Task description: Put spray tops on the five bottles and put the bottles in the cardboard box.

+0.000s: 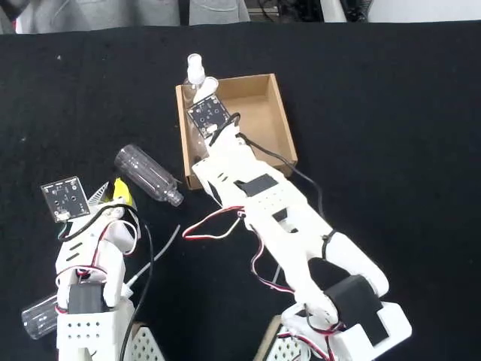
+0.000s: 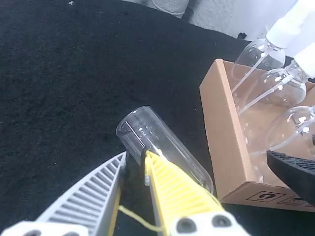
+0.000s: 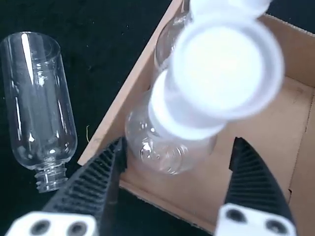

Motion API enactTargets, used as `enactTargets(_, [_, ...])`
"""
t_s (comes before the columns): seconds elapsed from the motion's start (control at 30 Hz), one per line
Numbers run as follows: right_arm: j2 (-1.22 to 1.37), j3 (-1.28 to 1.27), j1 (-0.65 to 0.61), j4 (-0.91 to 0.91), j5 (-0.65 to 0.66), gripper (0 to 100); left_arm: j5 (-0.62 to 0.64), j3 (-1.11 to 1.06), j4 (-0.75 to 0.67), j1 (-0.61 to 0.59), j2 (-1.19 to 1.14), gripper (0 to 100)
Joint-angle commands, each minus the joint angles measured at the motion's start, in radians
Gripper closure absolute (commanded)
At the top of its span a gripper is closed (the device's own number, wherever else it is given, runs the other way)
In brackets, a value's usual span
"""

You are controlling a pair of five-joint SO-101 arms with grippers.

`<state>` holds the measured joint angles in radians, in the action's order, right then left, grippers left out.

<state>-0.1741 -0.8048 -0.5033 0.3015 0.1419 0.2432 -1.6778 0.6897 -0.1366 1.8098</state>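
Note:
The cardboard box (image 1: 270, 113) stands at the middle back of the table. Three clear bottles with white spray tops (image 2: 280, 88) stand in its left part. My right gripper (image 3: 177, 152) hangs open over that side, its black fingers (image 3: 103, 172) either side of one capped bottle (image 3: 167, 142) without touching it. A clear bottle without a top (image 1: 148, 174) lies on the black cloth just left of the box (image 2: 221, 123). My left gripper (image 2: 135, 156) sits at this bottle's base (image 2: 142, 132), its grey and yellow fingers a narrow gap apart with nothing between them.
Another uncapped clear bottle (image 1: 37, 316) lies at the front left beside the left arm's base. The right arm (image 1: 278, 210) stretches diagonally from the front right to the box. The box's right half (image 1: 259, 120) is bare cardboard.

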Motion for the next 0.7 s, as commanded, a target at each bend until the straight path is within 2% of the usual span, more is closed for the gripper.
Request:
enactTargets(0.0, [-0.030,-0.007,-0.021,0.008,0.000,72.1,-0.012,-0.024,-0.012,-0.002,0.005,95])
enactTargets(0.67, [-0.282,-0.012,-0.017,0.328,-0.005,72.2,-0.012,-0.024,-0.015,-0.005,0.009,95])
